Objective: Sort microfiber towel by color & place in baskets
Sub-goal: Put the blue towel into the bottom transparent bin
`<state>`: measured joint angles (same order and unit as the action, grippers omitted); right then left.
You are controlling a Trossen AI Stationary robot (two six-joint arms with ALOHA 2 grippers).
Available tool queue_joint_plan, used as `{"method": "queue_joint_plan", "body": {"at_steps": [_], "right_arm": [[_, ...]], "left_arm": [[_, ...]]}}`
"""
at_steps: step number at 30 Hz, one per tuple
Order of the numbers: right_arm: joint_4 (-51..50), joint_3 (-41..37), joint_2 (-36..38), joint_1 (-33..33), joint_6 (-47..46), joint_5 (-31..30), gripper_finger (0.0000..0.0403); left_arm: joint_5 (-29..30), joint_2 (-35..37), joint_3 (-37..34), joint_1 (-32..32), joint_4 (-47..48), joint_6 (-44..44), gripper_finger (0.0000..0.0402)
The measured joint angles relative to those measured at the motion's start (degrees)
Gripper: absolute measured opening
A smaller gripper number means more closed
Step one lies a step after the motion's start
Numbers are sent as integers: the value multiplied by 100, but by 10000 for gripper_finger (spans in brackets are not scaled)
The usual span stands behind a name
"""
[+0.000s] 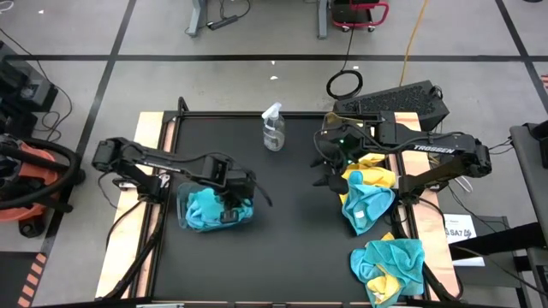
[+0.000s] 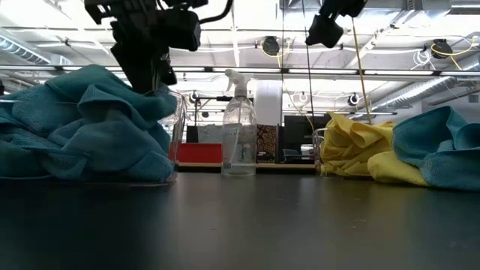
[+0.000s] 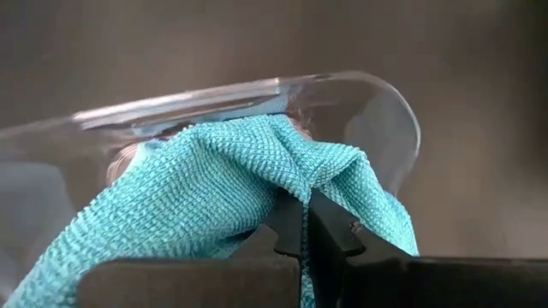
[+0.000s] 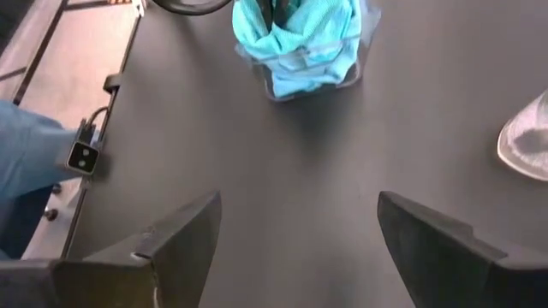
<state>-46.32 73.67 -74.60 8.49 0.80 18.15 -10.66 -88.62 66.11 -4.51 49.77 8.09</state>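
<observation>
The left gripper's (image 3: 304, 235) fingers are pressed together on a fold of teal towel (image 3: 231, 184), pinching the nubbly weave right at the rim of the clear basket (image 1: 183, 216) on the left of the tabletop (image 1: 291, 231). That basket is stuffed with crumpled teal cloth. The right gripper (image 4: 300, 244) hangs above bare tabletop with fingers spread wide, holding nothing. Beside it, a yellow towel (image 1: 370, 162) seems to sit in a second basket, though its walls are hard to make out, with a teal one (image 1: 366, 205) draped next to it. A mixed teal-and-yellow heap (image 1: 390, 269) lies near the front right corner. A spray bottle (image 1: 273, 128) stands at the back.
</observation>
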Motion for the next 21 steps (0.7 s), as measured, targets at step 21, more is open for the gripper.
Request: {"method": "queue_joint_plan", "body": {"at_steps": [21], "right_arm": [[-773, -2, 310, 2, 147, -214, 308]], "left_arm": [[-335, -144, -1911, 111, -2325, 784, 107]]}}
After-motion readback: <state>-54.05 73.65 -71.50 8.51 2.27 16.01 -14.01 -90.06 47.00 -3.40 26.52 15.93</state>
